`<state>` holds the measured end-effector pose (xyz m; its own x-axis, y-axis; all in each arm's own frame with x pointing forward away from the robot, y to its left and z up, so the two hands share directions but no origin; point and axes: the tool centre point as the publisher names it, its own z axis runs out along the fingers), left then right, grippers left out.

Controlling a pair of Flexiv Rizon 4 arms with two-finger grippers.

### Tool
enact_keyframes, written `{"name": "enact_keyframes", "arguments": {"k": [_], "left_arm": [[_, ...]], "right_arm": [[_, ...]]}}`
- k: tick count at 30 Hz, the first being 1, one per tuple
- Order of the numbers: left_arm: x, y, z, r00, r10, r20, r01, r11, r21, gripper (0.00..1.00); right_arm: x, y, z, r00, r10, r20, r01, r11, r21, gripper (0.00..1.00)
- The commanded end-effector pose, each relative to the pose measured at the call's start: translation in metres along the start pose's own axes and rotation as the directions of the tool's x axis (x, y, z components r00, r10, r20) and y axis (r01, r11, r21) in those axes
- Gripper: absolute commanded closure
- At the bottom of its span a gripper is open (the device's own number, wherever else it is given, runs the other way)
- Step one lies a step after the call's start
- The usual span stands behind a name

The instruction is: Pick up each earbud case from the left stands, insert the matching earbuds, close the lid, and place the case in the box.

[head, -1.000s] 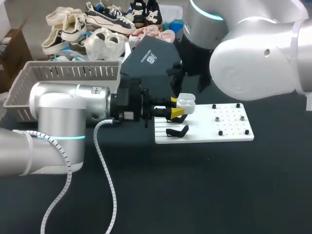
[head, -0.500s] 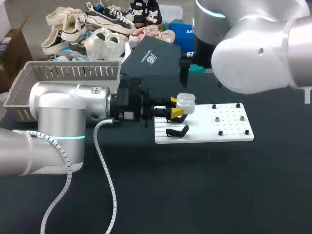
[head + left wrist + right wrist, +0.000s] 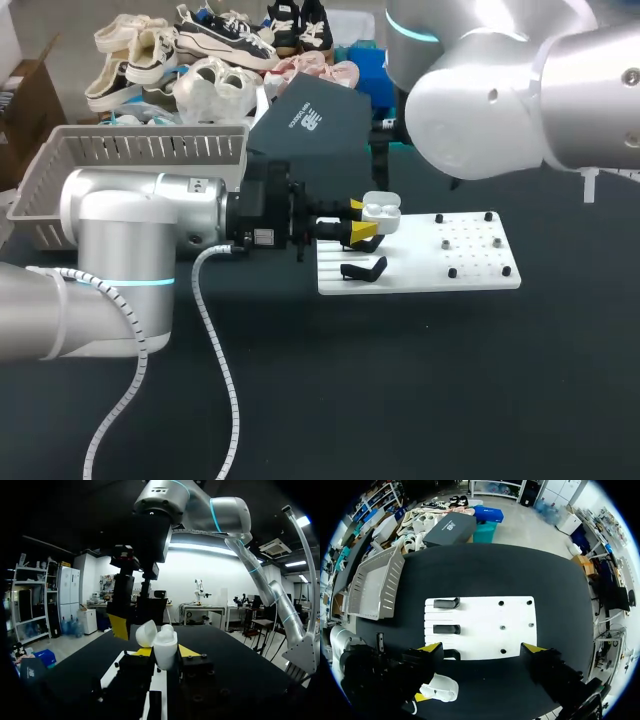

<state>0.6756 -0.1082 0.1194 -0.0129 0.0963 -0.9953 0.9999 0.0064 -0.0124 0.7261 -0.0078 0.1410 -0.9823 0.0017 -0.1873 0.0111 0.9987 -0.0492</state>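
The earbud case [image 3: 381, 211] is clamped from both sides by the yellow tips of the left gripper [image 3: 362, 222] and is held upright with its lid tipped open, just above the near-left end of the white board [image 3: 470, 270]; the hold seems meant to present the open top; two white earbuds are seated inside. The right gripper [image 3: 481, 648] is spread wide and empty, raised above the board; a black stand [image 3: 363, 269] lies bare just beside the case. The black tabletop [image 3: 450, 380] offers free room; the grey basket [image 3: 130, 150], probably the box, waits at the left.
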Motion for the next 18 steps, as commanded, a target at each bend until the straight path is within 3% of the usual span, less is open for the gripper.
{"name": "enact_keyframes", "arguments": {"k": [1,10,18], "left_arm": [[0.001,0.0,0.0,1.0,0.001,0.002,-0.001,1.0,-0.002,1.0],[0.001,0.0,0.0,1.0,0.001,0.002,-0.001,1.0,-0.002,1.0],[0.001,0.0,0.0,1.0,0.001,0.002,-0.001,1.0,-0.002,1.0]], "right_arm": [[0.014,-0.006,-0.001,1.0,-0.002,0.009,0.002,1.0,0.001,0.0],[0.038,-0.012,-0.016,0.999,-0.024,0.031,0.025,0.999,-0.031,0.0],[0.041,-0.016,-0.031,0.994,-0.02,0.105,0.026,0.998,-0.061,0.0]]}}
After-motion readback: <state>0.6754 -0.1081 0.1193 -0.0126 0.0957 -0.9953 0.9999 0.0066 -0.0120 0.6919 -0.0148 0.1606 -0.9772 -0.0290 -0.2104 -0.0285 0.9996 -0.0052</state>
